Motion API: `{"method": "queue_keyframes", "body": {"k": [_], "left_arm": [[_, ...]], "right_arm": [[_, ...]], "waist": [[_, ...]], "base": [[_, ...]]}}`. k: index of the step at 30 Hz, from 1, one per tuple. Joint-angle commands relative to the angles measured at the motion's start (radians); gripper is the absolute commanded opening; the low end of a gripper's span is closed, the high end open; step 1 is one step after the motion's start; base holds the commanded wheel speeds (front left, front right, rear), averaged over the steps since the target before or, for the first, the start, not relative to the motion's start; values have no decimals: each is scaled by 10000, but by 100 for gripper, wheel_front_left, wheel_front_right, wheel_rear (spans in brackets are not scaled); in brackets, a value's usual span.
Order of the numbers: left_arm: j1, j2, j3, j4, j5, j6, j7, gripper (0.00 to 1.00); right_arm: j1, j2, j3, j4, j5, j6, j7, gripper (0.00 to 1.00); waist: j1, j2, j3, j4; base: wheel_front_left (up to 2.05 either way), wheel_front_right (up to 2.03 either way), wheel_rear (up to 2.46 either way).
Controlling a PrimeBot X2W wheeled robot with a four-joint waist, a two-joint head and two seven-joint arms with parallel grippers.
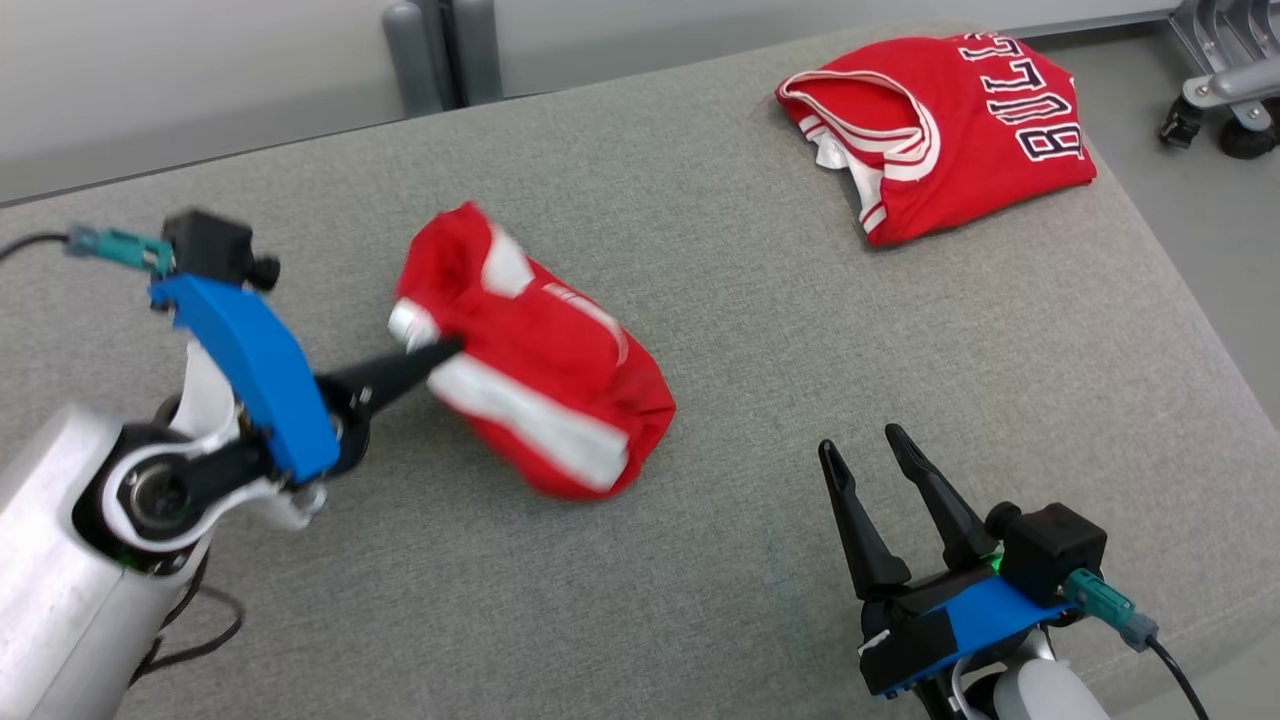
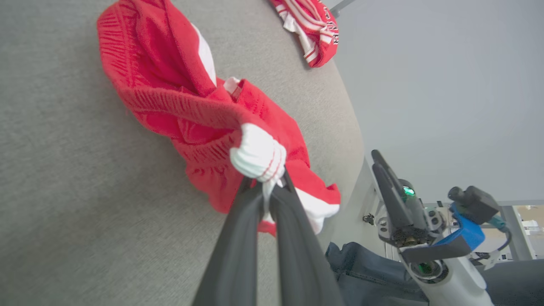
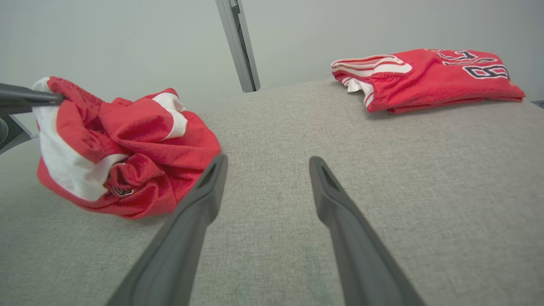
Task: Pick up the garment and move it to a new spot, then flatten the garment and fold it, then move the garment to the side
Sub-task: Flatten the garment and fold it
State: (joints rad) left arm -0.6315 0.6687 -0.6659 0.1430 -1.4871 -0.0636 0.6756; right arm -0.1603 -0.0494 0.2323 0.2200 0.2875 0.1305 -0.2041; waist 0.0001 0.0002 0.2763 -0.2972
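**Left arm** [image 1: 60, 540]: reached in from the lower left of the head view. The forearm angled up and inward, with the blue wrist bracket [image 1: 255, 375] uppermost. Its two dark fingers [image 1: 395, 375] pointed to the right and slightly away from the robot. The left jaws were closed tight on a bunched, white-trimmed edge of the garment [image 1: 545, 385]. In the left wrist view the fingertips met with white fabric pinched between them.

**Garment:** a crumpled red piece with white bands, lying left of centre on the grey fabric-covered desk [image 1: 720, 560]. Its gripped end was raised and the rest of the heap rested on the surface. Its outline was blurred in the head view.

**Right arm** [image 1: 1050, 695]: sat low at the lower right of the head view, its fingers pointing away from the robot and tilted slightly left. The right jaws stood wide apart and held nothing. They hovered over bare desk, apart from the garment, which lay to their left.

**Second item:** a folded red jersey [image 1: 960, 130] with dark lettering rested at the far right corner of the desk, well apart from both arms.
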Motion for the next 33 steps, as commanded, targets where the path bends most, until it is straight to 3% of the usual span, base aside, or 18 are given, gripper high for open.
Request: {"method": "queue_keyframes", "body": {"k": [1, 8, 13, 18, 21, 23, 26, 30, 33], "left_arm": [[-313, -452, 446, -185, -430, -178, -498, 0], [-1189, -2243, 1526, -690, -782, -401, -2465, 0], [-2028, -3600, 1364, -487, -236, -184, -3497, 0], [-2687, -4880, 1282, -83, 57, -244, -4388, 0], [-2702, -5231, 1338, 132, 41, -286, -4718, 0], [-2364, -5161, 1288, 253, -30, -323, -4674, 0], [-1533, -4594, 1078, 434, -19, -239, -4299, 0], [-131, -2970, 148, 543, 980, -110, -3652, 0], [843, -1935, -510, 710, 2189, 161, -3850, 0]], "right_arm": [[-52, -21, -24, 39, 6, 5, -61, 100], [71, -21, -148, 103, -27, 5, -39, 100], [146, -21, -118, 124, 53, 5, -35, 100], [199, -23, -77, 209, 159, 3, -87, 100], [251, -23, -135, 228, 165, 5, -112, 100], [286, -20, -175, 230, 134, 5, -128, 100], [331, -23, -162, 265, 94, 5, -120, 100], [414, -23, -133, 240, 59, 5, -41, 100], [432, -23, -139, 178, -41, 5, 33, 100]], "waist": [[-1, -2, -89, 76], [-1, -2, -513, 402], [-1, -2, -771, 512], [-1, -2, -944, 571], [-1, -2, -1007, 701], [-1, -2, -1049, 858], [-1, -2, -1128, 1100], [-1, -2, -1251, 1485], [-1, -2, -1306, 1786]], "base": [[0, 0, 0], [0, 0, 0], [0, 0, 0], [0, 0, 0], [0, 0, 0], [0, 0, 0], [0, 0, 0], [0, 0, 0], [0, 0, 0]]}}
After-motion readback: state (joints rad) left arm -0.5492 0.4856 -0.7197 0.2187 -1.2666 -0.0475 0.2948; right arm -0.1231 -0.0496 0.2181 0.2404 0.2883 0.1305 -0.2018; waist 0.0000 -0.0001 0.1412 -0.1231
